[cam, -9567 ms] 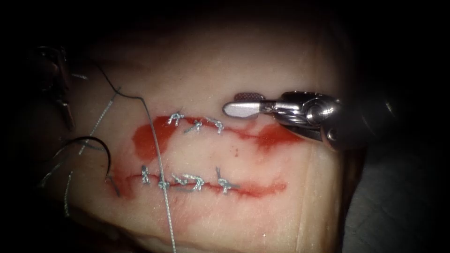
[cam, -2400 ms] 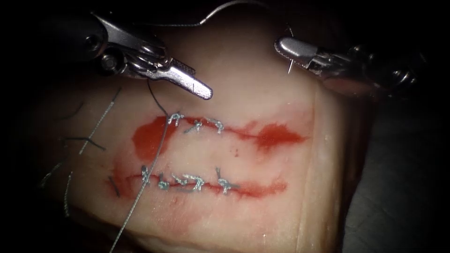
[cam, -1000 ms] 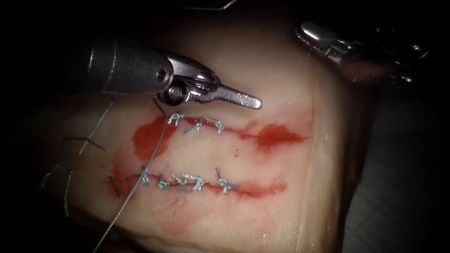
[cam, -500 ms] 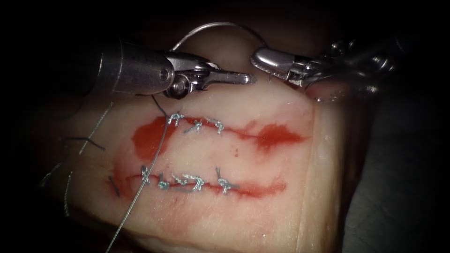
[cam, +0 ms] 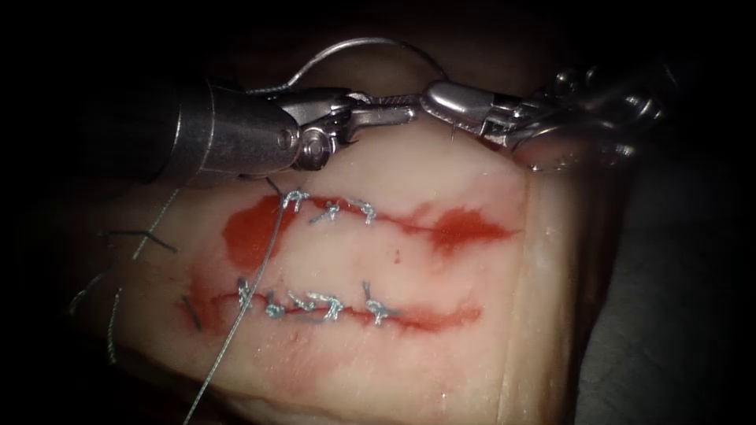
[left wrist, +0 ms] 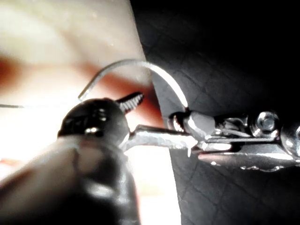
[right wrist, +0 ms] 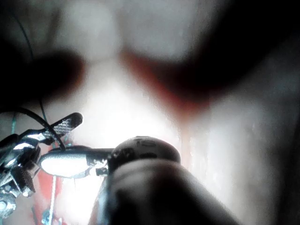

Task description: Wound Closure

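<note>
The curved needle [cam: 358,46] arches clear above the tissue [cam: 441,346] at its far edge — one end held in the right tool's [cam: 441,98] shut jaws — while the pale thread [cam: 236,323] trails down across both stitched cuts.

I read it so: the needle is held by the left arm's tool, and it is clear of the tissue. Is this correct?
Not quite. The right arm's tool holds the needle, gripped near one end of its curve; the left wrist view shows this. The left arm's tool is beside it with jaws open, holding nothing. The needle is indeed clear of the tissue.
</note>
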Controlling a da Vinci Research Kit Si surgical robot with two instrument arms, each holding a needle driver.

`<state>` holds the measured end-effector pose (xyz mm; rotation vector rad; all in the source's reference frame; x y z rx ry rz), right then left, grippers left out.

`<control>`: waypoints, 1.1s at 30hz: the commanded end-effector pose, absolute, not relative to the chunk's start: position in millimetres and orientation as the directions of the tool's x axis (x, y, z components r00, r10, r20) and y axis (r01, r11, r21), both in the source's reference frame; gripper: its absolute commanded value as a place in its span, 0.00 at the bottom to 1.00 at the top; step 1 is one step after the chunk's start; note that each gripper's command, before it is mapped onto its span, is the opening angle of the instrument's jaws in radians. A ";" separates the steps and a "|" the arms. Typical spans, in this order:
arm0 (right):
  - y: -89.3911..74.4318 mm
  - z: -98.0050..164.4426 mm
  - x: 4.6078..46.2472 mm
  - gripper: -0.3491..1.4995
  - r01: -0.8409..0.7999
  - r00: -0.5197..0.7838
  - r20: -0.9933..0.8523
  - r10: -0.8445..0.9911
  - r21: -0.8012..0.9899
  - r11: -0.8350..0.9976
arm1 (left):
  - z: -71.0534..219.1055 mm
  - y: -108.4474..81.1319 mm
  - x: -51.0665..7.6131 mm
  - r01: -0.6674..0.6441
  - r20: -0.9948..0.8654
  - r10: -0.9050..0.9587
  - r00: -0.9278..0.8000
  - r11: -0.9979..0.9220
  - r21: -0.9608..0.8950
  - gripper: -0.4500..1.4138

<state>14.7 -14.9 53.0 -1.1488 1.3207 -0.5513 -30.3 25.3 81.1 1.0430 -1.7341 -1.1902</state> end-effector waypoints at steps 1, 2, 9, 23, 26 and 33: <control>-14.7 53.4 15.3 0.00 -0.280 0.241 -0.453 -0.859 -0.879 0.386 | 81.8 25.5 -30.9 -0.176 0.146 -0.906 -0.397 0.231 0.957 0.66; -14.6 53.4 15.3 0.00 -0.277 0.251 -0.448 -0.858 -0.883 0.379 | 81.8 25.5 -30.9 -0.158 0.155 -0.893 -0.423 0.241 0.958 0.64; -14.7 53.4 15.6 0.00 -0.272 0.273 -0.435 -0.858 -0.890 0.365 | 82.2 25.8 -31.6 -0.167 -0.069 -0.799 -0.597 0.040 0.985 0.65; -15.2 53.2 16.5 0.00 -0.271 0.284 -0.424 -0.860 -0.896 0.353 | 82.0 26.9 -30.4 -0.143 -0.086 -0.742 -0.665 0.014 0.990 0.20; -15.2 53.2 16.7 0.00 -0.271 0.284 -0.424 -0.860 -0.896 0.352 | 81.9 26.9 -30.2 -0.178 -0.117 -0.772 -0.625 -0.005 0.984 0.00; -15.6 52.8 17.5 0.19 -0.275 0.286 -0.423 -0.860 -0.896 0.349 | 82.2 26.6 -29.8 -0.149 -0.158 -0.811 -0.563 -0.089 0.985 0.00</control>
